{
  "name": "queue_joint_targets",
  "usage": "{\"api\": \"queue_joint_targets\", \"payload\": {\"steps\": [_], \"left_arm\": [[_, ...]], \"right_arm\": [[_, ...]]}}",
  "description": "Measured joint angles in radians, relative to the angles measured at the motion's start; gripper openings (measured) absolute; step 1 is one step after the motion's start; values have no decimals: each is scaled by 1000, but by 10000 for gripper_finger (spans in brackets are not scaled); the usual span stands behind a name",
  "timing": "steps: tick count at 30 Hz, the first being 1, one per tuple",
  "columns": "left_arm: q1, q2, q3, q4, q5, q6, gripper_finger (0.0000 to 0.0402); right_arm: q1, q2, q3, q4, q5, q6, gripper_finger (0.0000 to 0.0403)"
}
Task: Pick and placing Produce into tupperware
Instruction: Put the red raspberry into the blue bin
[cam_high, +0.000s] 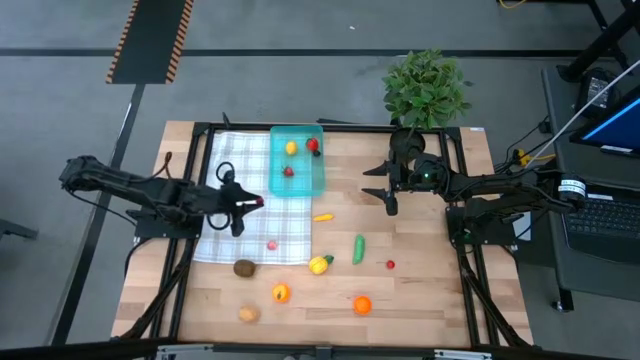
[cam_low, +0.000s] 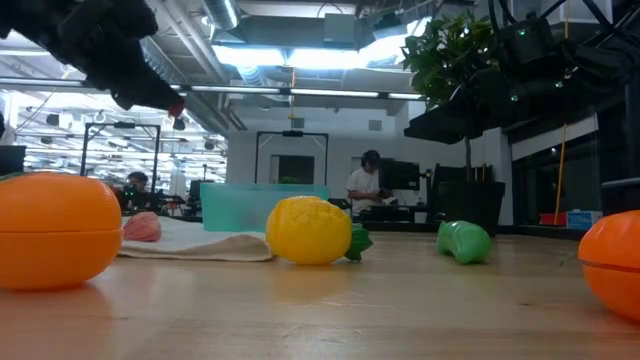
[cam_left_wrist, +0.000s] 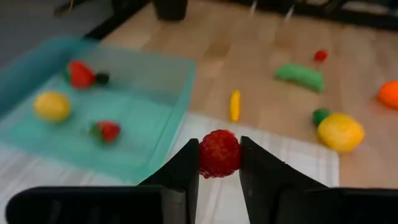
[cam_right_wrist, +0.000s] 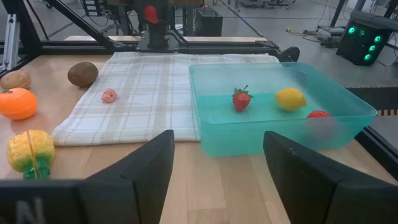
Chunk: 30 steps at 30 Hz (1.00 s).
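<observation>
We've got the left gripper (cam_left_wrist: 219, 158) pinched on a red raspberry (cam_left_wrist: 219, 153) over the cloth (cam_high: 245, 205), just beside the tupperware (cam_high: 297, 160); right gripper (cam_high: 390, 185) hangs open.

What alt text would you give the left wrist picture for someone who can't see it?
The left gripper holds a red berry over a checked cloth. Beside it, a teal container holds a lemon and two red pieces.
</observation>
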Motion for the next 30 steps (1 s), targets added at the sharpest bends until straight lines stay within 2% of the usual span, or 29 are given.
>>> {"api": "queue_joint_targets", "payload": {"steps": [8,13,23,30], "left_arm": [[-2,-55,-185,377,10,155,83],[-2,-69,-279,566,40,183,83],[-1,-70,-303,614,-9,178,83],[-1,-46,-304,617,-220,174,83]], "right_arm": [[0,0,0,-1,0,1,249],[0,0,0,-1,0,1,249],[0,0,0,-1,0,2,249],[0,0,0,-1,2,3,249]]}}
